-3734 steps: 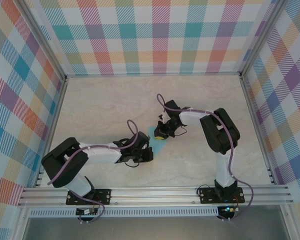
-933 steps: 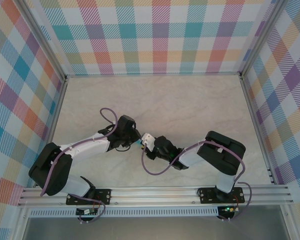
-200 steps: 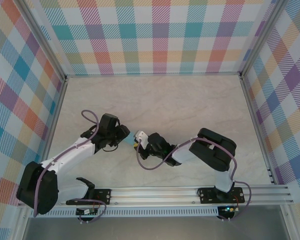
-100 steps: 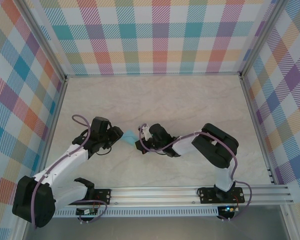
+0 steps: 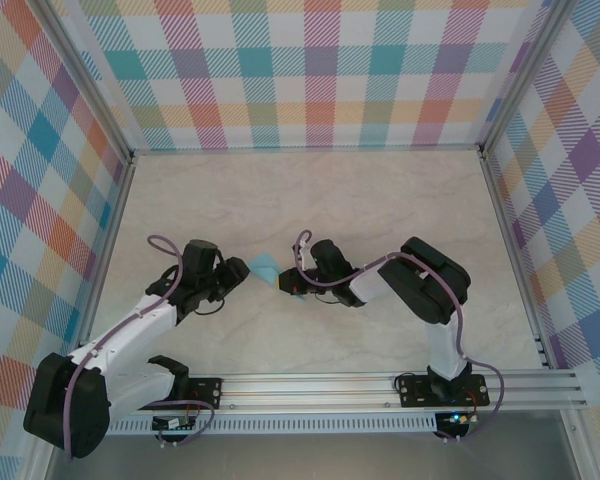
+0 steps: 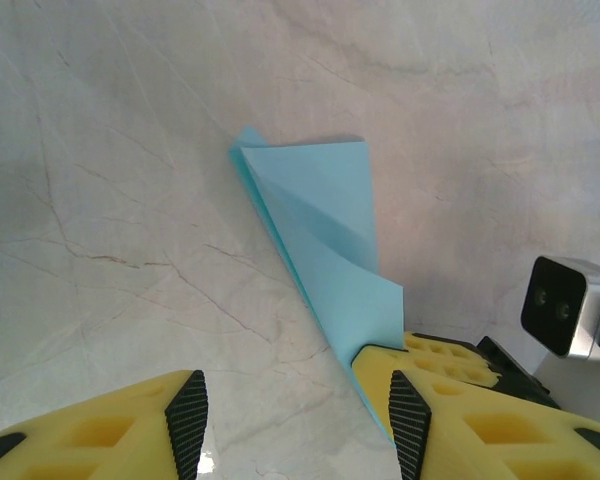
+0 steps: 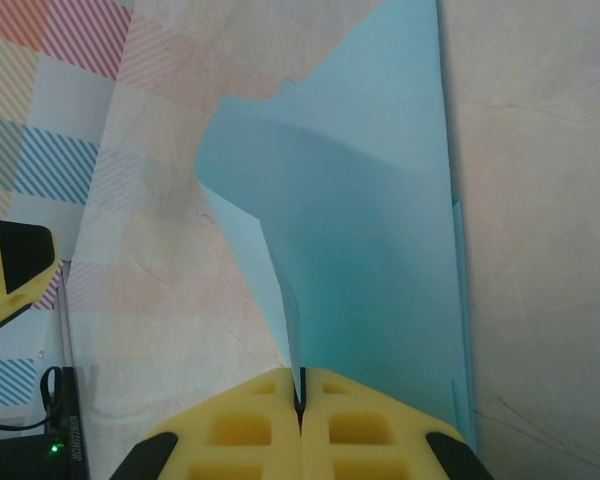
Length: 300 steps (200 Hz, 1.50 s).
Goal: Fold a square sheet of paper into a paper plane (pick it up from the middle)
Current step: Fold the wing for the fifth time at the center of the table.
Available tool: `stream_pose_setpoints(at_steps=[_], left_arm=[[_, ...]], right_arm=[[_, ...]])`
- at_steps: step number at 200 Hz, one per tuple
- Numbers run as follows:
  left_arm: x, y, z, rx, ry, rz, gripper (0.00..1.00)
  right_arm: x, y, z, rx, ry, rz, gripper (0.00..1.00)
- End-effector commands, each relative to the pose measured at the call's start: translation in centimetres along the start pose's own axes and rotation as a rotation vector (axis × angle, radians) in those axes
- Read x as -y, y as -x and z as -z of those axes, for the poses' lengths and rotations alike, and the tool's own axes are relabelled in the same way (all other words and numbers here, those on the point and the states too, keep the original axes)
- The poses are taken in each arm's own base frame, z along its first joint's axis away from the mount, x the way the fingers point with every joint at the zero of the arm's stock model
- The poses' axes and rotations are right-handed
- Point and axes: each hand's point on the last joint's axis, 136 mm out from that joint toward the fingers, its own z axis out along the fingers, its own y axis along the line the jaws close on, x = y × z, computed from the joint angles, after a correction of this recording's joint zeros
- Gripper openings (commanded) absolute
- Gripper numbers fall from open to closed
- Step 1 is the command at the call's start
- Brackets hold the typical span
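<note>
From the top camera I see the folded light-blue paper (image 5: 266, 268) near the middle of the table (image 5: 380, 200), between the two arms. The right gripper (image 5: 289, 285) is at its right end and the left gripper (image 5: 237, 273) is just beside its left end. In the right wrist camera the right gripper (image 7: 300, 400) has its two yellow fingers (image 7: 240, 430) pressed together with no gap. A thin raised fold of the paper (image 7: 370, 260) goes straight into the seam between them, so this pincer is holding the paper. From there the paper spreads away from the fingers: one long straight edge is on the right, and a flap curves up on the left. In the left wrist camera the left gripper (image 6: 298, 425) stands about half wide, and I see only bare marble table between its black pads (image 6: 187, 420). The paper (image 6: 325, 225) is in front of it, with its wide end far from the camera and its narrow end coming down to the pad on the right. The thin edge runs just beside this pad, and I cannot tell if it touches. Behind this narrow end I see a yellow finger of the right gripper (image 6: 430, 358) and its wrist camera (image 6: 568, 305). I cannot tell if the paper rests on the table or is a little above it.
</note>
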Motion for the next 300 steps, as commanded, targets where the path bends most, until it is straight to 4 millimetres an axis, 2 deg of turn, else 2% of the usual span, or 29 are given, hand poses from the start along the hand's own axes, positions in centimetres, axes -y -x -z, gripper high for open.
stream_pose_setpoints(at_steps=[1,102,187,250,300], left_arm=[[0.5,-0.1,-0.2,-0.007,-0.039,-0.022,0.54],[2.7,-1.0,-2.6,-0.042,-0.103,-0.080,0.40],[4.7,-1.6,-5.2,-0.052,-0.116,-0.143,0.32],[6.2,-1.3,-6.8,-0.039,-0.134,-0.187,0.26],[7.2,-1.7,-8.4,-0.051,-0.178,-0.224,0.16]], right_arm=[[0.3,0.0,0.3,-0.001,0.031,-0.075,0.00],[4.3,-0.2,1.0,0.007,-0.054,-0.333,0.00],[5.0,0.4,1.8,0.020,-0.022,-0.468,0.00],[6.2,0.3,2.3,0.036,-0.024,-0.550,0.00],[6.7,0.3,2.7,0.044,-0.024,-0.591,0.00]])
